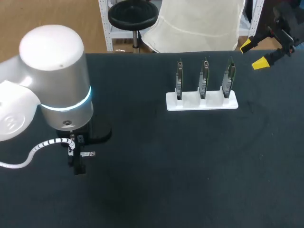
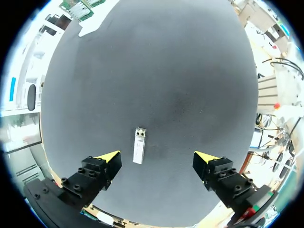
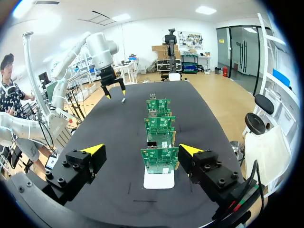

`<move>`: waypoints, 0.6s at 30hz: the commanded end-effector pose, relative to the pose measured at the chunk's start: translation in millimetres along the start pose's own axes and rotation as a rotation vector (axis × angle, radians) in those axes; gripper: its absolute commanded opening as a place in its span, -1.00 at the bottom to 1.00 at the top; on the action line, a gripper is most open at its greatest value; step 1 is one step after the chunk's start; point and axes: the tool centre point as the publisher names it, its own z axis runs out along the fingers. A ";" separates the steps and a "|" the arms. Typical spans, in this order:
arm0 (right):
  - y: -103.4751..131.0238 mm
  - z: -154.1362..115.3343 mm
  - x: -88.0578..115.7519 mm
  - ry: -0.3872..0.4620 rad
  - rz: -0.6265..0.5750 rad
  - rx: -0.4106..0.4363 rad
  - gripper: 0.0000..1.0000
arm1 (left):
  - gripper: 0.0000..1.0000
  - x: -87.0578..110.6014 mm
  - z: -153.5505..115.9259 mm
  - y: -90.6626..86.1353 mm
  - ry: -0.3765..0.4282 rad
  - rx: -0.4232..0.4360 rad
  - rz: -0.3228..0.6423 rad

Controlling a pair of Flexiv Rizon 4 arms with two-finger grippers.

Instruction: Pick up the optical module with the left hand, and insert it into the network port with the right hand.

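Observation:
The optical module (image 2: 138,145) is a small silver bar lying flat on the black table (image 2: 180,71). My left gripper (image 2: 157,159) hangs open above it, and the module lies between the yellow tips, nearer one finger and touching neither. In the head view the module (image 1: 88,154) shows just beside my left arm's wrist (image 1: 61,95), which hides most of that gripper. A white stand (image 1: 202,102) holds three upright green boards (image 1: 204,78) with the network ports. My right gripper (image 1: 254,53) is open at the table's far right edge; in its wrist view the right gripper (image 3: 141,151) faces the nearest board (image 3: 160,159).
The white cable (image 1: 42,147) of my left arm loops over the table's left part. The boards stand in a row one behind another ahead of my right gripper, on their stand (image 3: 159,180). Dark bare tabletop (image 1: 190,166) lies between the module and the stand.

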 end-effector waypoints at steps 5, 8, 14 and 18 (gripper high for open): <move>1.8 0.9 0.3 -0.001 -0.002 0.005 1.00 | 1.00 4.8 12.0 9.3 0.002 0.035 0.005; 1.8 0.9 0.3 -0.001 -0.002 0.005 1.00 | 1.00 7.2 14.3 10.7 0.005 0.040 0.003; 1.8 0.9 0.3 -0.001 -0.002 0.005 1.00 | 1.00 10.5 18.7 12.4 0.010 0.050 0.002; 1.8 0.9 0.3 -0.001 -0.002 0.005 1.00 | 1.00 11.1 21.6 13.4 0.004 0.055 -0.003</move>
